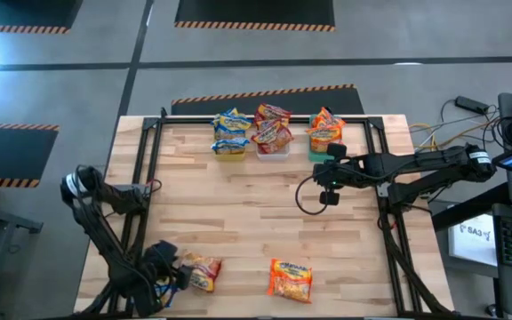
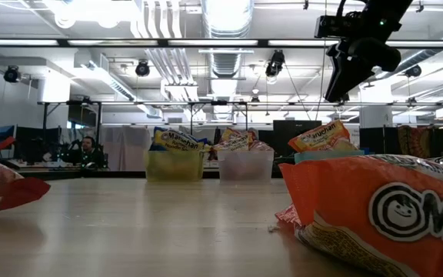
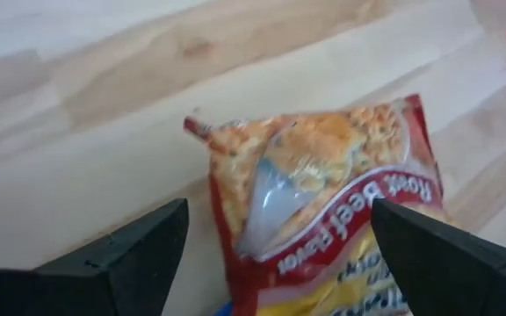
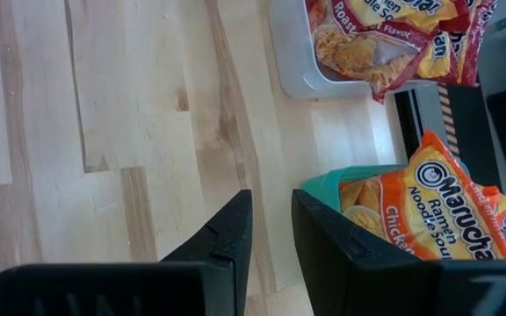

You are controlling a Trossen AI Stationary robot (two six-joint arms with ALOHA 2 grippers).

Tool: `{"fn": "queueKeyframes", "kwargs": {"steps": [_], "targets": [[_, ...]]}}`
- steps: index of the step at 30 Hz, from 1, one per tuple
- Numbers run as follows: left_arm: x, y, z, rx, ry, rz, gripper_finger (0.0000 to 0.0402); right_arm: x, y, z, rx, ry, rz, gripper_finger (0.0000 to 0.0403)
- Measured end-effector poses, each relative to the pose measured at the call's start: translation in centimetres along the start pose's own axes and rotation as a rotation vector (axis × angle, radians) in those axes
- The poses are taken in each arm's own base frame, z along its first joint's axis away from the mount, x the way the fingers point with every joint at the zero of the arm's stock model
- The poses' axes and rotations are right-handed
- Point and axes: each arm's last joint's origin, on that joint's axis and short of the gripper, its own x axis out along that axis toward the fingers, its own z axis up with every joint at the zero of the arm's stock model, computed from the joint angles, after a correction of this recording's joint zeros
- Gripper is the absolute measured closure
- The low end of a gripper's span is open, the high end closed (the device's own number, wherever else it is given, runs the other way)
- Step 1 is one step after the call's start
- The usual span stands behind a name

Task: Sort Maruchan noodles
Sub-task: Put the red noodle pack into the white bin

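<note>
A red roast-beef Maruchan packet (image 1: pixel 203 271) lies flat near the table's near-left corner. My left gripper (image 1: pixel 178 269) is open, and in the left wrist view its gripper (image 3: pixel 279 211) has one finger on each side of the packet (image 3: pixel 323 193). I cannot see it touching. An orange packet (image 1: pixel 290 278) lies flat to its right and fills the low view's foreground (image 2: pixel 383 215). My right gripper (image 1: pixel 330 191) hangs slightly open and empty over bare wood just in front of the green bin (image 1: pixel 321 153), raised above the table (image 2: pixel 352 69).
Three bins stand in a row at the far edge. The yellow bin (image 1: pixel 230 153) holds blue-and-yellow packets, the clear bin (image 1: pixel 272 151) red ones, and the green bin (image 4: pixel 323 189) orange ones. Bare wood lies between the bins and the loose packets. Cables and equipment sit off the right edge.
</note>
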Motion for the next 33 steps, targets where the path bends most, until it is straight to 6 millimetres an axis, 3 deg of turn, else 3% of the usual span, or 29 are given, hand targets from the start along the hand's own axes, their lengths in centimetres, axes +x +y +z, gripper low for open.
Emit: {"fn": "queueKeyframes", "kwargs": {"steps": [5,11,20,33], "targets": [[1.0,-0.1,0.1,0.001,-0.048,-0.019,0.0065,0.0,0.0,0.0,-0.001,0.0,0.0,0.033],[1.7,-1.2,-0.2,0.038,0.047,-0.056,0.0066,0.0,0.0,0.0,0.0,0.0,0.0,0.033],[3.0,-1.8,0.7,0.055,0.025,-0.061,0.0075,0.0,0.0,0.0,0.0,0.0,0.0,0.033],[5.9,-3.9,4.4,0.206,-0.049,-0.024,0.0094,0.0,0.0,0.0,0.001,0.0,0.0,0.033]]}}
